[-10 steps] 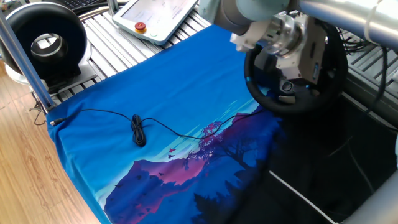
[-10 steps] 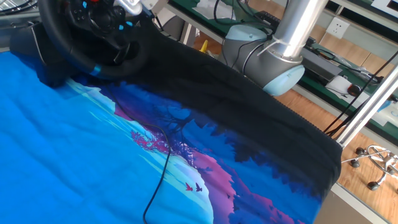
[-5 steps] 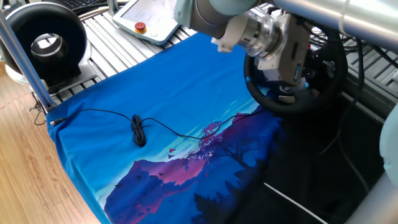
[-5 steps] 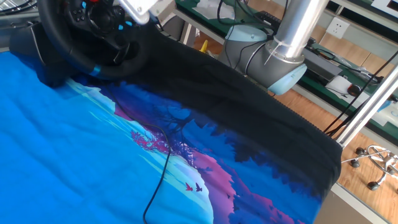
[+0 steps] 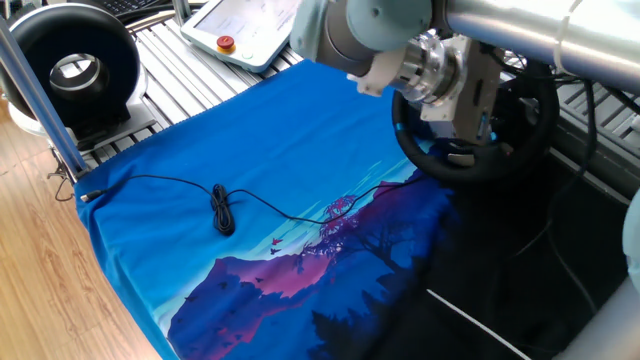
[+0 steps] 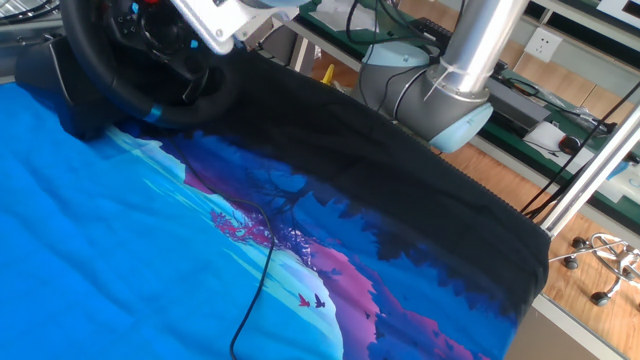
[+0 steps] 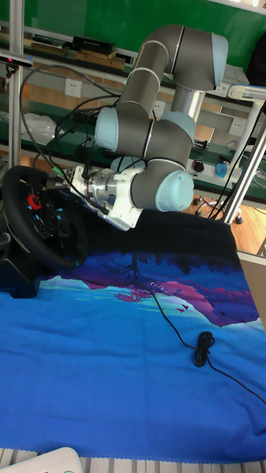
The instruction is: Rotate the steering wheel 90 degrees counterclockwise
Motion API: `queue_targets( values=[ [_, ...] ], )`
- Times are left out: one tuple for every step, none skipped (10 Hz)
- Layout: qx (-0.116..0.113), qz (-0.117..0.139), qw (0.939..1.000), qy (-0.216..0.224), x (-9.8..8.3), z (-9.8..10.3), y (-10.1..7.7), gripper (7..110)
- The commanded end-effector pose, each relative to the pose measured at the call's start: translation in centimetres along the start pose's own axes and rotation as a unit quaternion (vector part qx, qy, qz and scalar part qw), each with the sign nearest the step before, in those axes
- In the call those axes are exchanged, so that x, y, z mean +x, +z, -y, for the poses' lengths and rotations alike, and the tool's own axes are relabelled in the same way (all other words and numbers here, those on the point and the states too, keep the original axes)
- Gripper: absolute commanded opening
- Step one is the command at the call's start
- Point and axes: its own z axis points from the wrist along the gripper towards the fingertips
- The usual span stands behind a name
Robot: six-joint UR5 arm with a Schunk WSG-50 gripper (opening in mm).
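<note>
Since half a second ago the arm's wrist has swung slightly, so that in one fixed view the gripper (image 5: 470, 95) body sits a little lower and further right across the wheel's face; the wheel, cloth and cable lie as they did. The steering wheel (image 5: 520, 150) stands at about 2 o'clock in that view, at the far edge of the blue printed cloth (image 5: 250, 160), its black padded rim tilted up on its base. In the tall fixed view the steering wheel (image 7: 48, 244) is at 9 o'clock, its red dial (image 7: 32, 201) and small blue lights showing on the hub, and the gripper (image 7: 63, 185) reaches in toward the hub from 3 o'clock. The fingers are hidden behind the gripper body and the rim, so I cannot tell how far they are parted or whether they grasp anything. A black cable (image 5: 222, 208) trails over the cloth with a small coil at about 8 o'clock of the wheel, well apart from it. A thick black ring-shaped device (image 5: 72, 62) sits at 10 o'clock, and a teach pendant (image 5: 245, 28) with a red button lies at 12 o'clock.
</note>
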Motion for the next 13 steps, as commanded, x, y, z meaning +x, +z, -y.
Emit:
queue_targets(
  values=[
    [0.009,-0.004,0.9998,-0.017,0.3,0.4,0.8,7],
    [-0.003,0.013,0.9998,-0.016,-0.5,0.1,0.2,7],
    [-0.005,0.05,0.9987,-0.011,-2.0,0.3,-1.2,7],
    [-0.02,0.08,0.9966,-0.004,-3.0,-0.5,-3.0,7],
    [-0.029,0.098,0.9948,0.006,-3.2,-1.0,-5.2,7],
    [-0.027,0.12,0.9924,0.012,-3.6,-0.8,-7.1,7],
    [-0.028,0.153,0.9877,0.016,-4.9,-0.8,-8.4,7],
    [-0.017,0.176,0.9838,0.026,-6.1,-0.4,-9.0,7],
    [0.016,0.201,0.9785,0.041,-7.8,1.0,-9.7,7],
    [0.048,0.219,0.9728,0.057,-9.2,2.0,-10.3,7],
    [0.087,0.235,0.9651,0.075,-10.1,3.4,-10.9,7],
    [0.122,0.241,0.9597,0.078,-9.8,4.6,-11.7,7],
    [0.157,0.23,0.957,0.082,-8.6,5.9,-12.3,7]
  ],
)
